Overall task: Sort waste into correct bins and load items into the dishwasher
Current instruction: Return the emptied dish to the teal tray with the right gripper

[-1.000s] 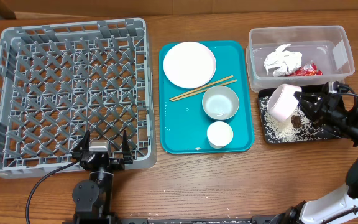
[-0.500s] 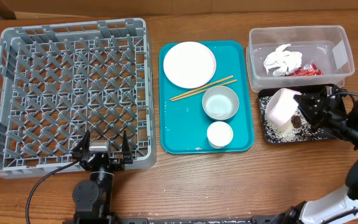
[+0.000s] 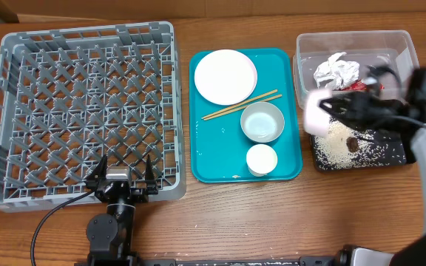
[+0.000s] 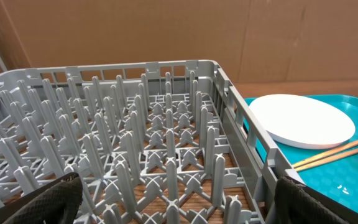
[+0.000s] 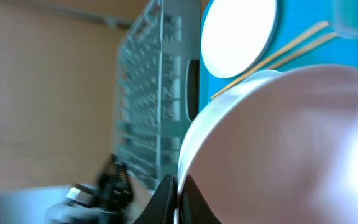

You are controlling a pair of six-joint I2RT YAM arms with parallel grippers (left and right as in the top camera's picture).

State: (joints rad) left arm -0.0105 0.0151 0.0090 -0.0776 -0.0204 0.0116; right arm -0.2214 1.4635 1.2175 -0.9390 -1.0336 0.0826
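Bowl (image 3: 315, 116), blurred, sits clamped in my right gripper (image 3: 330, 111) over the left edge of the black tray (image 3: 396, 154); my left gripper (image 3: 123, 176) gapes wide by the grey rack (image 3: 50, 96). Wooden table (image 3: 272, 222), cardboard wall (image 4: 135, 31) behind.

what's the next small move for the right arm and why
Probably carry the bowl left toward the blue tray: the right tool grips it at the black tray's left edge, where rice already lies.
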